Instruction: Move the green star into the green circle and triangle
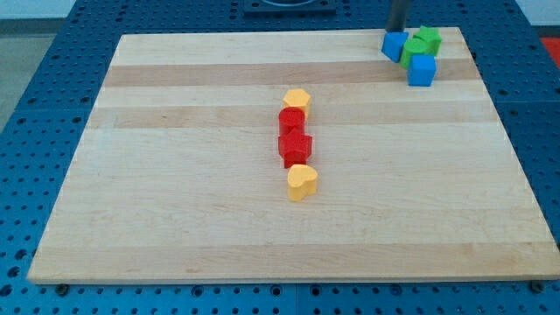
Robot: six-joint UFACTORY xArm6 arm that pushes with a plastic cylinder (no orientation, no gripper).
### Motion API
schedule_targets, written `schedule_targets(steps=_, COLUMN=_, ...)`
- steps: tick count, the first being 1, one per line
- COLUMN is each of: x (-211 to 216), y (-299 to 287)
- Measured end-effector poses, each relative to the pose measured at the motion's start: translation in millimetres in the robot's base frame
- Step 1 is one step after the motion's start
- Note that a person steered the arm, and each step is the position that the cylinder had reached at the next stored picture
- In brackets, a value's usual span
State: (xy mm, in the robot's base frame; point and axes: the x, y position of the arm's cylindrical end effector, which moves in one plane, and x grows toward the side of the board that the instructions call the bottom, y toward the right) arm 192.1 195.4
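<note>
Green star (428, 38) sits at the board's far right corner, pressed against a green circle (412, 49) and flanked by two blue blocks (395, 45) (422, 69). The rod, with no claw to open or close, stands just behind them, its tip (395, 32) apparently touching the upper blue block. Red and yellow blocks (297, 143) line up mid-board on pale wood (175, 175), over blue pegboard (35, 70).
</note>
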Motion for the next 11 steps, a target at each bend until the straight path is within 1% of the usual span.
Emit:
schedule_targets(steps=1, x=-1, y=38)
schedule_targets(steps=2, x=-1, y=39)
schedule_targets(steps=4, x=0, y=74)
schedule_targets(steps=5, x=28, y=73)
schedule_targets(steps=6, x=43, y=66)
schedule_targets(steps=7, x=58, y=41)
schedule_targets(steps=8, x=88, y=3)
schedule_targets(steps=10, x=99, y=-61)
schedule_targets(steps=11, x=101, y=-83)
